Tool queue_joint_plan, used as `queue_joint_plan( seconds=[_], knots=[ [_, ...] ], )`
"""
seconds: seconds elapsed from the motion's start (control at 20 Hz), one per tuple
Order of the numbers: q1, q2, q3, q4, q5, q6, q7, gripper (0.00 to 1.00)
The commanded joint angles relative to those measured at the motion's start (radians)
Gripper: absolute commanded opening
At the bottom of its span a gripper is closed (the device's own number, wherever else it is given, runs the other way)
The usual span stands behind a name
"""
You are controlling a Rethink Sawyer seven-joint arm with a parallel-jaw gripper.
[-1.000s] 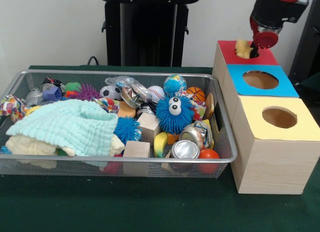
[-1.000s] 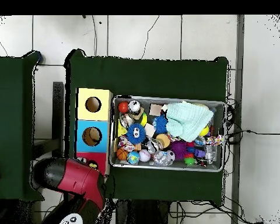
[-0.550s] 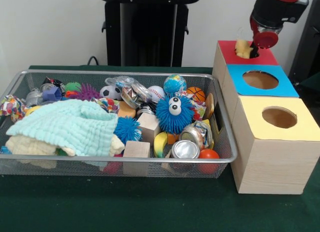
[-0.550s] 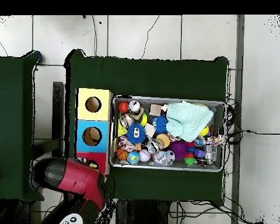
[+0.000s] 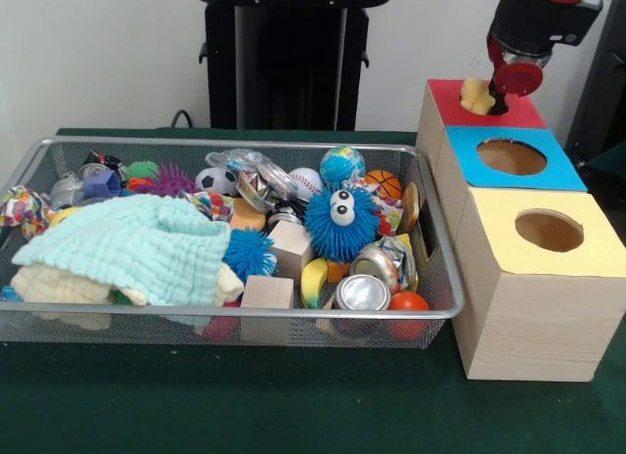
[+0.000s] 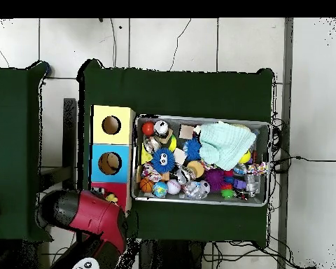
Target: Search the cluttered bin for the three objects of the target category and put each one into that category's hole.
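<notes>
My gripper (image 5: 501, 94) hangs over the hole of the red-topped box (image 5: 523, 113) at the far end of the row of boxes. A pale yellow soft object (image 5: 476, 95) sits in or at that hole, right beside the gripper; whether it is held is hidden. In the overhead view the red arm (image 6: 87, 217) covers most of the red box (image 6: 108, 190), and a bit of the yellow object (image 6: 113, 199) peeks out. The wire bin (image 5: 438, 268) holds balls, cans, wooden blocks, a blue spiky toy with eyes (image 5: 340, 222) and a mint cloth (image 5: 137, 244).
A blue-topped box (image 5: 567, 173) and a yellow-topped box (image 5: 509, 229), each with a round hole, stand beside the bin. A banana (image 5: 313, 281), an orange ball (image 5: 408, 303) and a silver can (image 5: 362, 294) lie at the bin's near corner.
The gripper and the yellow object have hardly moved at the red box. The bin's contents have not moved.
</notes>
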Motion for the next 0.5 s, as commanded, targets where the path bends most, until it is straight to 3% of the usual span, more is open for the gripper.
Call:
queue_joint_plan(
  seconds=[0.05,0.5],
  knots=[
    [0.017,0.068,0.113,0.048,0.041,-0.032,0.218,1.0],
    [0.008,0.057,0.114,0.064,0.037,-0.046,0.196,1.0]
  ],
)
